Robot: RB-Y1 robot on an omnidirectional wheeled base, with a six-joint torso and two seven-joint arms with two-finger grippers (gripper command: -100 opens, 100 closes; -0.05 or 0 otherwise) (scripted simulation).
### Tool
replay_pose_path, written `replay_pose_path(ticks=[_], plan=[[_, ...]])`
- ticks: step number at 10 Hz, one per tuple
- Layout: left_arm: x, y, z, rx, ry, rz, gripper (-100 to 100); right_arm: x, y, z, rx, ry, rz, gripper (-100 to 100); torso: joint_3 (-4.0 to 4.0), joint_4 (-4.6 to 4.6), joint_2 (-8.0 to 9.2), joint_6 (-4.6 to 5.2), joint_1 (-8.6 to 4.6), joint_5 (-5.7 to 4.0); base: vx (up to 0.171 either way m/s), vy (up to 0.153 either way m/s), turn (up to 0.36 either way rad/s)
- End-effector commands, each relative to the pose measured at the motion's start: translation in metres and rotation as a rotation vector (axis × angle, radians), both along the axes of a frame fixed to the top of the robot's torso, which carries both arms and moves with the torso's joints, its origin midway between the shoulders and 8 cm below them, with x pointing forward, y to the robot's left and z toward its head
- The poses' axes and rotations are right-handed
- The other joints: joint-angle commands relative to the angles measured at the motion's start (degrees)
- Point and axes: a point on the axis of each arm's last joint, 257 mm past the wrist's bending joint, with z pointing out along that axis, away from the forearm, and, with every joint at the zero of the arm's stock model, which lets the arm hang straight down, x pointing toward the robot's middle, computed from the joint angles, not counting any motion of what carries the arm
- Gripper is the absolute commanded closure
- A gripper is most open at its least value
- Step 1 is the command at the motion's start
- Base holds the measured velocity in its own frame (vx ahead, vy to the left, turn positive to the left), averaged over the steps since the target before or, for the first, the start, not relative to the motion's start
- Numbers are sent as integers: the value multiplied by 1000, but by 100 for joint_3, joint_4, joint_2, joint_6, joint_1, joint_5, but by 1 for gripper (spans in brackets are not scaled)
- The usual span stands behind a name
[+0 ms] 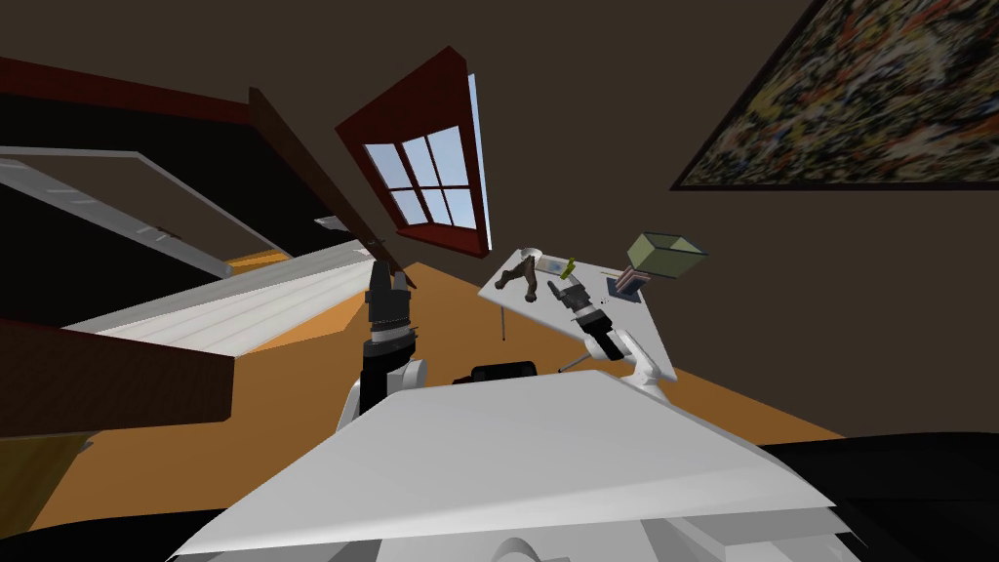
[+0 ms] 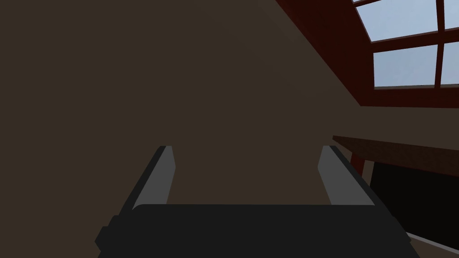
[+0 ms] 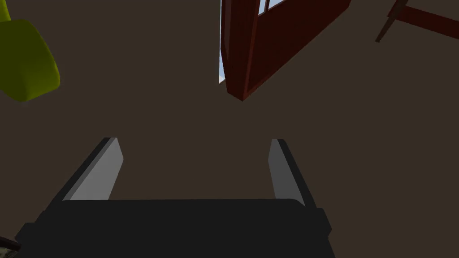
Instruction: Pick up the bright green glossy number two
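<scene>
A small bright green number two [image 1: 571,264] stands on the white table [image 1: 585,337] near its far side. My right gripper [image 1: 557,288] reaches over the table, just short of the green piece. Its fingers are open with nothing between them [image 3: 192,168]. A rounded green edge of the number two [image 3: 24,58] shows off to the side of one finger, outside the jaws. My left gripper [image 1: 383,276] is raised away from the table, near the window, and its fingers [image 2: 334,174] stand apart around nothing.
On the same table lie a brown curved object [image 1: 522,278], a flat light blue item [image 1: 554,265], an olive open box [image 1: 663,256] and a striped stack [image 1: 626,284]. A dark wooden beam [image 1: 322,185] crosses near my left arm. Orange floor [image 1: 449,332] surrounds the table.
</scene>
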Motion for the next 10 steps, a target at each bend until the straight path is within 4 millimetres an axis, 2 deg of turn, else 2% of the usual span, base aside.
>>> replay_pose_path(ticks=[1, 2, 3, 5, 6, 10], plan=[[0, 0, 0, 0, 0, 0, 0, 6, -16, -23, -131, 41, -40, -100, 0, 0, 0, 0, 0, 0, 7, 59, 12], [0, 0, 0, 0, 0, 0, 0, 9, -26, -36, -204, 64, -60, -100, 1, 0, 1, 1, -3, 0, 1, 51, 8], [0, 0, 0, 0, 0, 0, 0, 9, -26, -37, -214, 63, -62, -100, 1, 1, 3, 0, -6, -1, 4, 34, 3], [0, 0, 0, 0, 0, 0, 0, 14, -48, -63, -363, 111, -99, -100, 3, 1, 5, 1, -12, -3, -2, 38, 1], [0, 0, 0, 0, 0, 0, 0, 14, -48, -63, -368, 109, -100, -100, 4, 1, 6, 2, -10, -2, 0, 32, -4], [0, 0, 0, 0, 0, 0, 0, 18, -96, -105, -651, 189, -160, -100, 2, 1, 3, 1, -8, -2, 1, 42, 7]])
